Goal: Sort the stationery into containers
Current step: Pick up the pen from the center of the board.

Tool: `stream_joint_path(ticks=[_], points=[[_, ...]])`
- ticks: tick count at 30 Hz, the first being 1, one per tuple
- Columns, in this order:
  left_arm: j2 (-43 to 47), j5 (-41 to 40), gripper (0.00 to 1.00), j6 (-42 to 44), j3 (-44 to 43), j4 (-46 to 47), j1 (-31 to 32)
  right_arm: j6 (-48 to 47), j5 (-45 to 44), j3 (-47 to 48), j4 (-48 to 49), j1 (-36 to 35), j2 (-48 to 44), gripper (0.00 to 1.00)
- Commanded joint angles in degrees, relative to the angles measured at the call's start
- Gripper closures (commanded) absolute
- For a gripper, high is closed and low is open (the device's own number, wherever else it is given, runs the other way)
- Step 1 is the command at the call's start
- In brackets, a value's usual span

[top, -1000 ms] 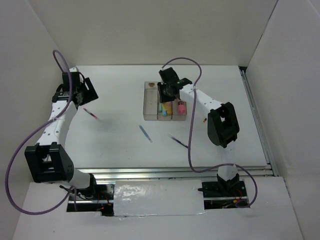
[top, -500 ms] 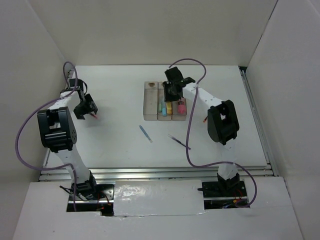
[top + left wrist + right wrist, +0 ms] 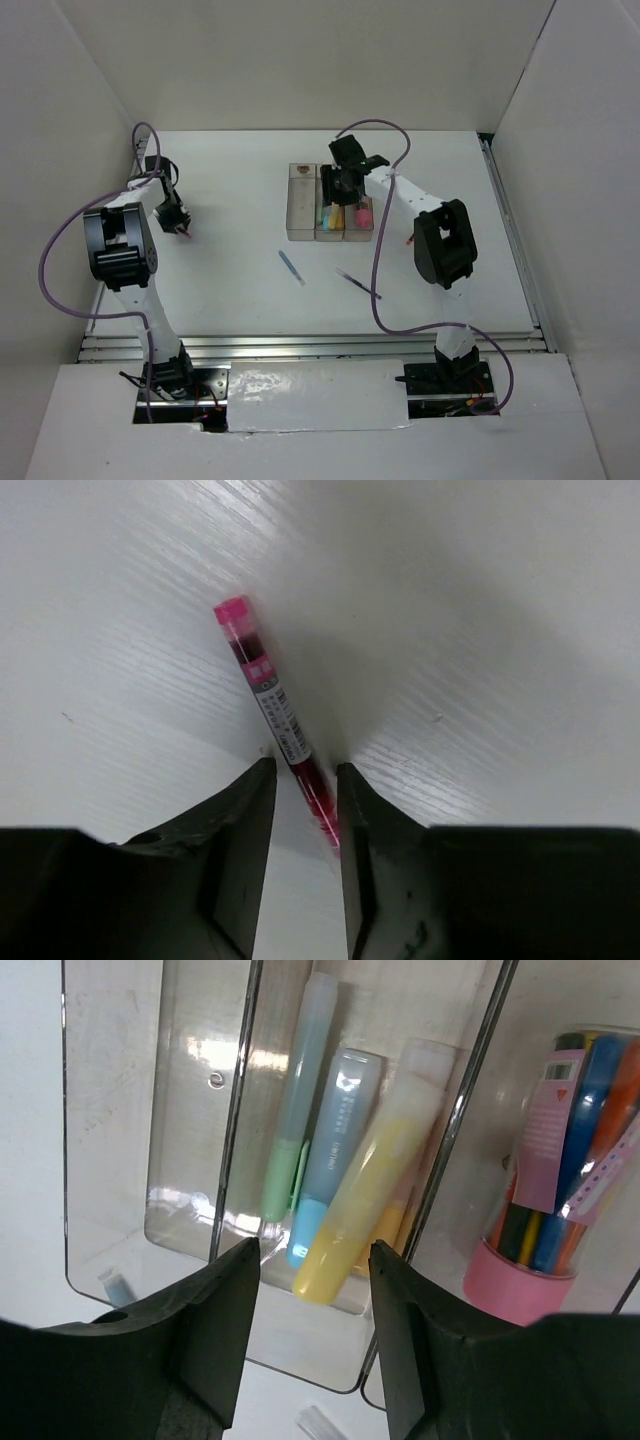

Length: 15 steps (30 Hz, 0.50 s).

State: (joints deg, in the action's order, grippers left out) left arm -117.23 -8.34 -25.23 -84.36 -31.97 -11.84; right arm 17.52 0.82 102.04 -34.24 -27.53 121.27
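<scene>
Red pen, between parted tips of left tool

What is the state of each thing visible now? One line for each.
left gripper: open, fingers astride the red pen
red pen: lying flat on the table
right gripper: open, empty, above the middle bin
left bin: no pens inside
middle bin: holds green, blue and yellow markers
right bin: holds a pink-based pen pack
blue pen: loose on the table
dark pen: loose on the table

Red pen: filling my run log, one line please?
left fingers open astride red pen | right fingers open over middle bin | blue pen, dark pen loose
</scene>
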Motion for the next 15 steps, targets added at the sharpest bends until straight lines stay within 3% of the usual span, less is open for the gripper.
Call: stream_joint_path(ticks=[1,6,10,15], points=[[-1.51,0.78,0.58,0.98,2.62,-0.03,0.41,0.50,1.89,1.93,-0.56,-0.42,-1.30,0.44],[-1.07,2.44,0.81,2.99,2.62,0.06,2.95,-2.31,5.07,2.64,-3.02,-1.91,-8.67,0.45],[1.12,7.19,1.00,4.49,-1.68,-0.38,5.94,-4.68,7.08,-2.01,-3.73,-2.88,-16.58,0.46],[5.87,15.27,1.00,2.30,-9.92,-2.04,11.39,-5.83,7.71,-12.63,-2.76,-4.46,-25.71,0.47]])
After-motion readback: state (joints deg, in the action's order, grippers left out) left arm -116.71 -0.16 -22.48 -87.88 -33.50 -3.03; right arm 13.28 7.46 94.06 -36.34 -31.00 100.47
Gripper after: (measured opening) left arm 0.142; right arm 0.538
